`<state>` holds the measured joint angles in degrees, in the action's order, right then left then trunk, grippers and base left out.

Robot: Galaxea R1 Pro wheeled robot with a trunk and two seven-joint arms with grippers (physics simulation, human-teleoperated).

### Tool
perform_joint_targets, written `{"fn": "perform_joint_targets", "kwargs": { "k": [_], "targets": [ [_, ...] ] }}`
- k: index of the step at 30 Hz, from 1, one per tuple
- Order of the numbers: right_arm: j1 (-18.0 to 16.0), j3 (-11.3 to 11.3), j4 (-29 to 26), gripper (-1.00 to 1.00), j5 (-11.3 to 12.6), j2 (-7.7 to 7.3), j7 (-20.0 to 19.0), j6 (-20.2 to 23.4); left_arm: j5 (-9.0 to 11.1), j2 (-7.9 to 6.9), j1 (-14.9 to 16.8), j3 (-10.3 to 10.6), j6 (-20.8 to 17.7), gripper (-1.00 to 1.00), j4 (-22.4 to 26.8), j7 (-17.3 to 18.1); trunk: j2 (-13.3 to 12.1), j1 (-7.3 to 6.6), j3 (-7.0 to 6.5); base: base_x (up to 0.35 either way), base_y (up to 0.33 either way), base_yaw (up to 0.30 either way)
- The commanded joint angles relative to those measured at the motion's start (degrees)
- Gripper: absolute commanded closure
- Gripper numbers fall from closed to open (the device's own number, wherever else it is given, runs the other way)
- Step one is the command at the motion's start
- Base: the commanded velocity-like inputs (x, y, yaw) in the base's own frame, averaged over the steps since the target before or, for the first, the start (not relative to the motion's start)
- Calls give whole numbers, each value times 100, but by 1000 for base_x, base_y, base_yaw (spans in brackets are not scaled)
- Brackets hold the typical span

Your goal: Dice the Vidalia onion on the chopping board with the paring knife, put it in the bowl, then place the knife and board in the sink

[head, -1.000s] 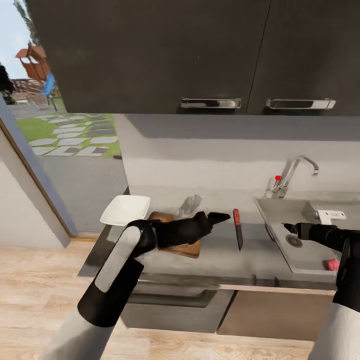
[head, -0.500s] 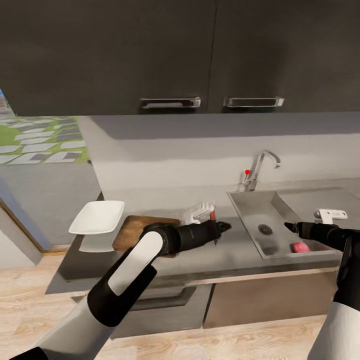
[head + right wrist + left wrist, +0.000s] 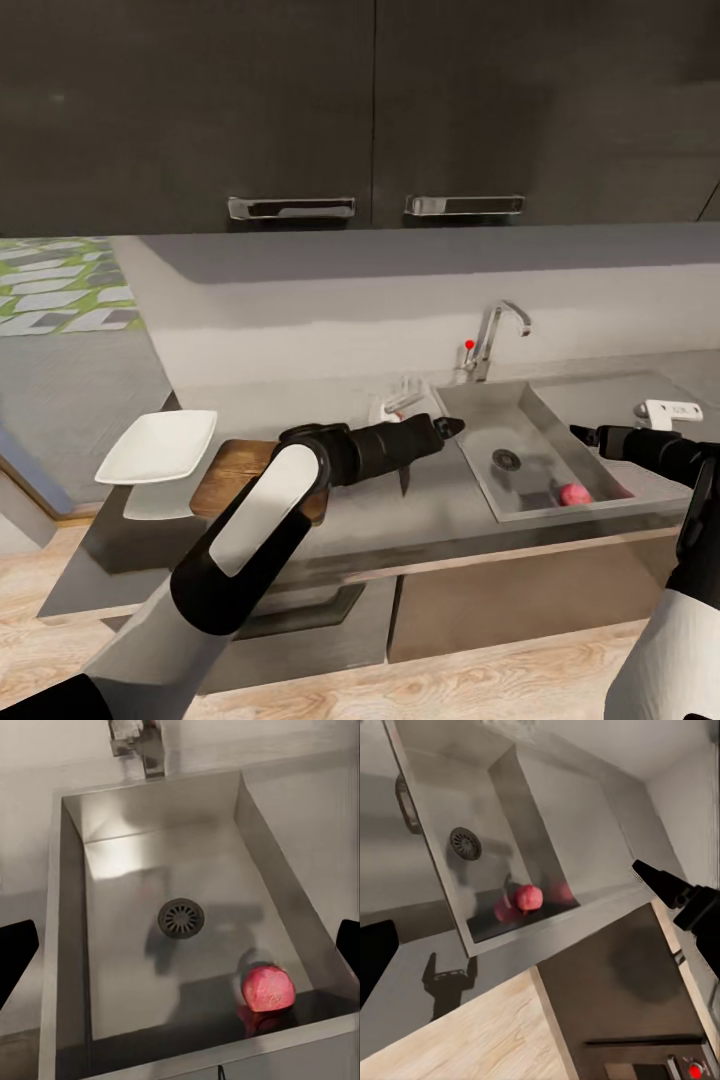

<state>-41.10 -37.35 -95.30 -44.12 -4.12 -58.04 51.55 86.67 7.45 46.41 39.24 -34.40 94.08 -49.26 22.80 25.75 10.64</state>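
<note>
The kitchen has dark wall cabinets above a glossy grey metal countertop (image 3: pixel 440 510) set against a grey wall. The right gripper (image 3: pixel 583 434) hovers above the right rim of the rectangular stainless-steel sink (image 3: pixel 540 395); its wrist view shows the fingertips wide apart and empty, looking down into the basin, presumably lined up for a descent. The small pinkish-red Vidalia onion (image 3: pixel 268 988) lies on the basin floor at the near right corner, beside the round dark drain (image 3: pixel 181 918). The left gripper (image 3: pixel 450 427) extends over the countertop toward the sink's left rim; whether it is parted cannot be determined. The dark brown wooden chopping board (image 3: pixel 225 470) and shallow white squarish bowl (image 3: pixel 158 446) occupy the countertop's left end.
</note>
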Motion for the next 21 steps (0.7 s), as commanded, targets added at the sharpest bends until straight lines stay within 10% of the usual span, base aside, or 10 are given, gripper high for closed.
{"fn": "perform_joint_targets", "kwargs": {
  "k": [1,21],
  "targets": [
    [-9,-4,-16,-100,-52,-1,-58,22,41,2,8,-2,-8,-100,38,-50,12,4,13,0,0,0],
    [149,-29,343,-100,-21,110,145,136,22,-129,-113,74,-10,-100,-216,-48,12,4,6,0,0,-32]
  ]
}}
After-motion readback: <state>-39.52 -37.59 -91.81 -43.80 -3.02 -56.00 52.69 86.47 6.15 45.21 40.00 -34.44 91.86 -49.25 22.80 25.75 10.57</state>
